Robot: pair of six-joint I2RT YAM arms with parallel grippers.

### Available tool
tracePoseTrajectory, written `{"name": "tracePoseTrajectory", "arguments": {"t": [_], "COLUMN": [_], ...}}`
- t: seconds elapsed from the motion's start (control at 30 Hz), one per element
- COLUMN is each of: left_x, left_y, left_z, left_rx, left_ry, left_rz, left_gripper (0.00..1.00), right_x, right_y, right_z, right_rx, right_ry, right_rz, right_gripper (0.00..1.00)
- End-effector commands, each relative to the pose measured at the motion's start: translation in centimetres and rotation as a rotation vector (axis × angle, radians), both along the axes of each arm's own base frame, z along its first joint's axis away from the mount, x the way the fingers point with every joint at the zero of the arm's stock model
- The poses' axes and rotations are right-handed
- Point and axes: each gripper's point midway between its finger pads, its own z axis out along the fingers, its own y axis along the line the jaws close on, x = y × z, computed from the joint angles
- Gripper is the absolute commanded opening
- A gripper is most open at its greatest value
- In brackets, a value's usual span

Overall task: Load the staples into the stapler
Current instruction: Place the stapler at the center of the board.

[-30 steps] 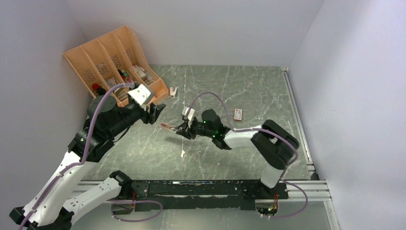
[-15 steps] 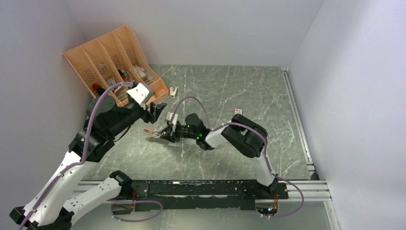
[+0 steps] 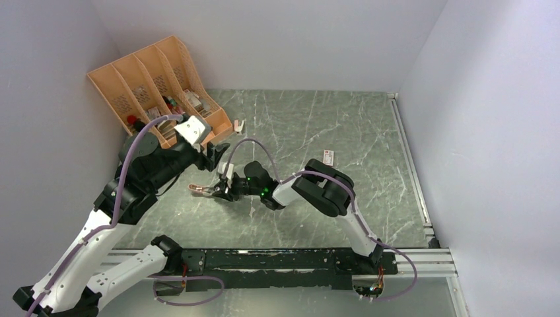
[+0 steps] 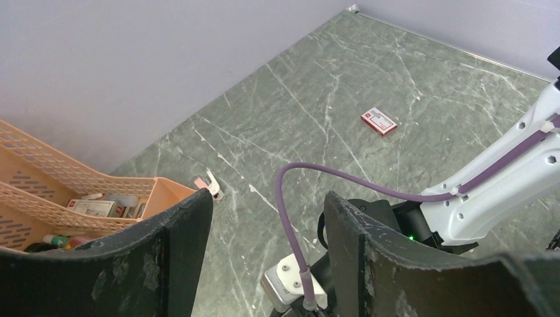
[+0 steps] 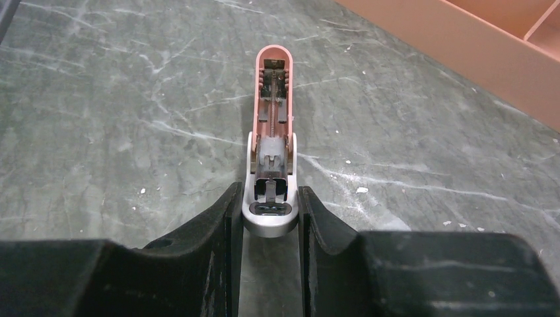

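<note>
The right gripper (image 5: 267, 198) clamps the opened pink stapler (image 5: 272, 99) near the orange organizer (image 3: 152, 72); the left gripper (image 4: 267, 198) hangs unclenched beside that organizer.

Quick headcount of this setup. Robot arms: two white-and-black ones, a left arm (image 3: 79, 247) and a right arm (image 3: 330, 191). That also makes two black two-finger grippers, the left gripper (image 3: 218, 152) and the right gripper (image 3: 215, 191). Pink plastic staplers: two, the flipped-open stapler (image 5: 272, 99) and the little stapler (image 3: 238, 125) further back. Small red-and-white cardboard box (image 3: 328, 156): just one. Orange plastic desk rack (image 3: 175, 53): one, and it looks like it has four slots. Grey-green marbled table (image 3: 370, 125): one. The odds and ends stuffed inside the rack are too jumbled to count properly.
</note>
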Motion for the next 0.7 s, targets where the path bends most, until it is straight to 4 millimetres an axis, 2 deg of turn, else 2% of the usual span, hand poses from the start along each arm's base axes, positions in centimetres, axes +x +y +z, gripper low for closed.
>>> {"name": "tracePoseTrajectory", "arguments": {"t": [0.0, 0.2, 0.47, 0.57, 0.67], "left_x": [0.0, -0.1, -0.1, -0.1, 0.1], "left_y": [0.2, 0.1, 0.7, 0.9, 1.4], "left_z": [0.3, -0.1, 0.1, 0.2, 0.1], "left_rx": [-0.006, -0.001, 0.011, 0.008, 0.007], "left_ry": [-0.019, -0.012, -0.016, -0.015, -0.012], "left_rz": [0.002, -0.002, 0.018, 0.034, 0.066], "left_gripper": [0.67, 0.67, 0.67, 0.67, 0.68], "right_x": [0.1, -0.7, -1.6, -1.7, -2.1], "right_y": [0.5, 0.0, -1.0, -0.9, -1.8], "right_z": [-1.1, -2.5, -3.1, -2.5, -2.9], "right_rx": [-0.017, -0.045, -0.048, -0.029, -0.041], "right_ry": [-0.032, -0.013, 0.030, 0.035, 0.049], "right_rz": [-0.001, 0.010, 0.012, 0.012, 0.005], "right_gripper": [0.09, 0.19, 0.36, 0.42, 0.48]}}
